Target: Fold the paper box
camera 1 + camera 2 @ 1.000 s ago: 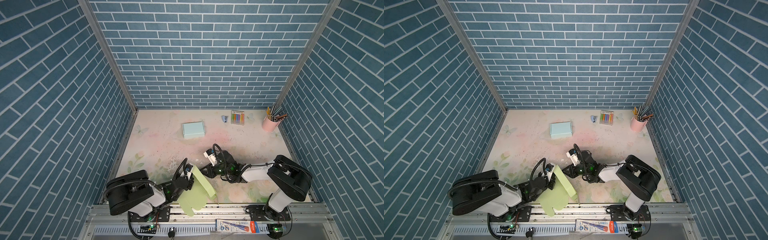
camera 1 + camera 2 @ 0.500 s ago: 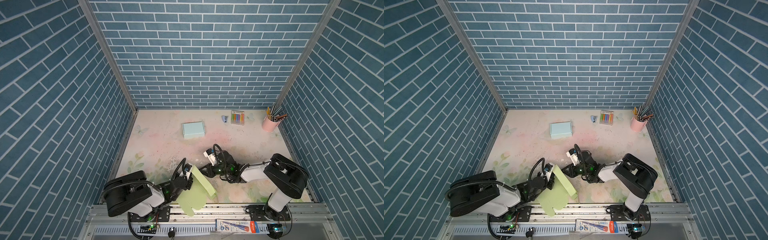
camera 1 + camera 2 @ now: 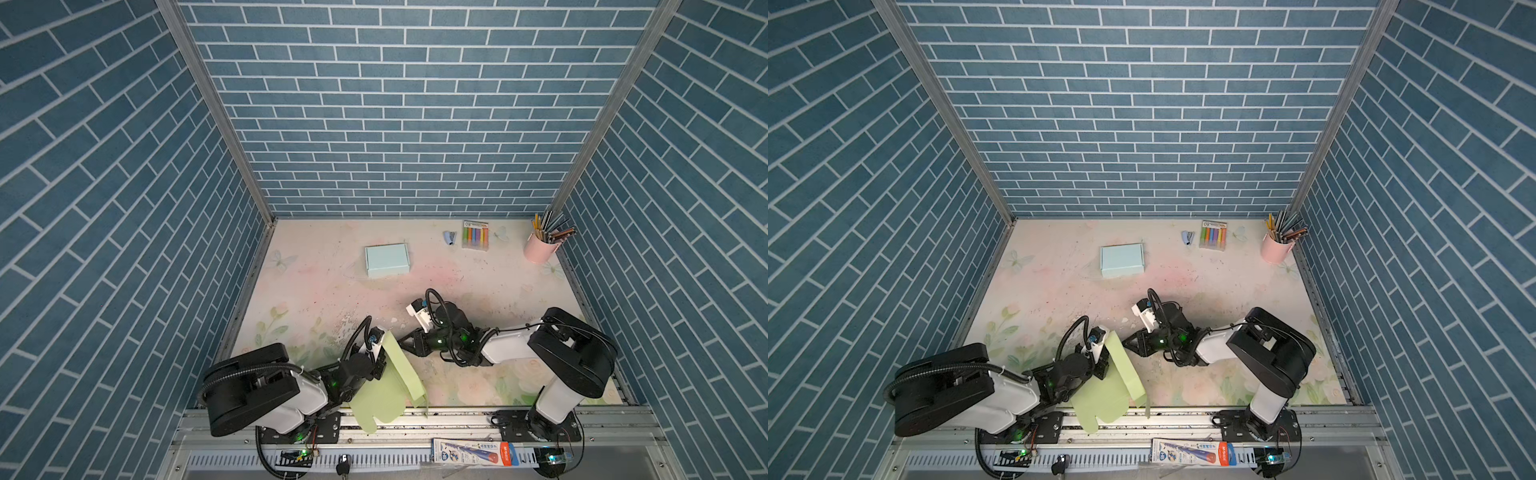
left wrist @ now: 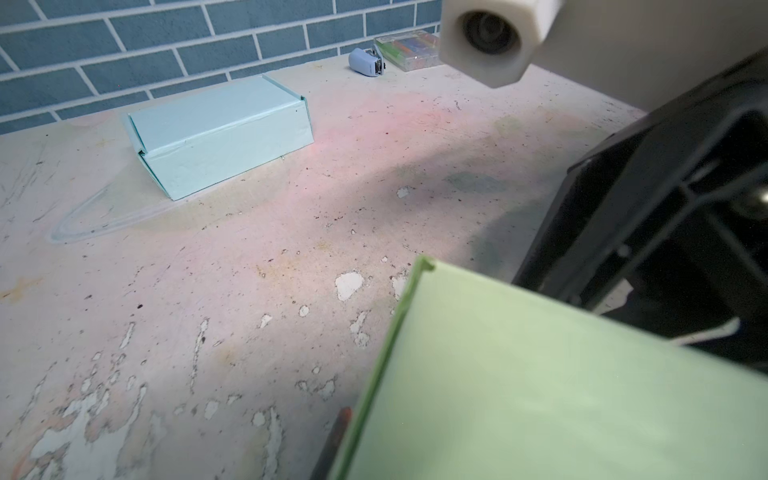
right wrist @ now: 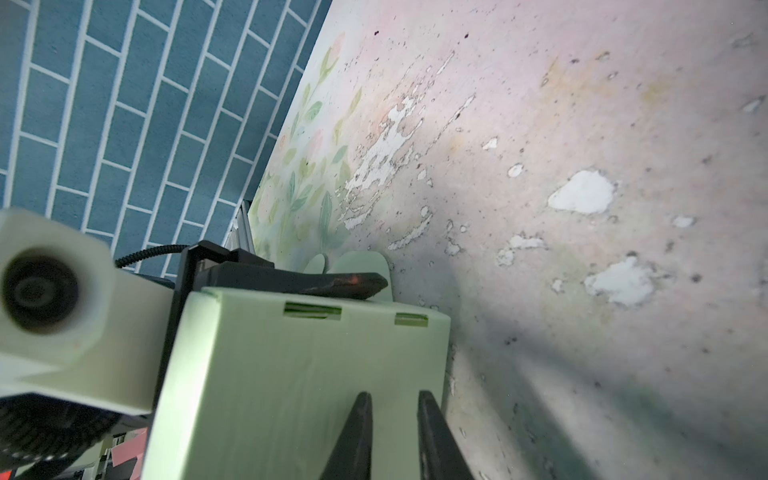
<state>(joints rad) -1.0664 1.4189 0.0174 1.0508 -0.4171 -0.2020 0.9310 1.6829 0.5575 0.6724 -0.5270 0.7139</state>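
The paper box point(image 3: 382, 395) is a pale green, partly folded sheet at the table's front, overhanging the front rail; it also shows in a top view point(image 3: 1100, 399). One panel stands tilted up, and its slotted edge shows in the lower left of the right wrist view point(image 5: 291, 374). My left gripper point(image 3: 380, 361) is shut on that panel. One of its fingers point(image 4: 332, 440) shows beside the panel edge point(image 4: 540, 395); the other is hidden. My right gripper point(image 5: 392, 399) points at the panel's face from the right point(image 3: 400, 340), jaws slightly apart with nothing between them.
A finished light blue box point(image 3: 387, 259) sits at the back middle. A stapler point(image 3: 449, 237), a marker pack point(image 3: 475, 235) and a pink pencil cup point(image 3: 540, 251) line the back right. The metal front rail point(image 3: 457, 415) runs under the green sheet.
Almost nothing has moved. The green sheet stays held at the front, and the right arm's elbow has drifted slightly left.
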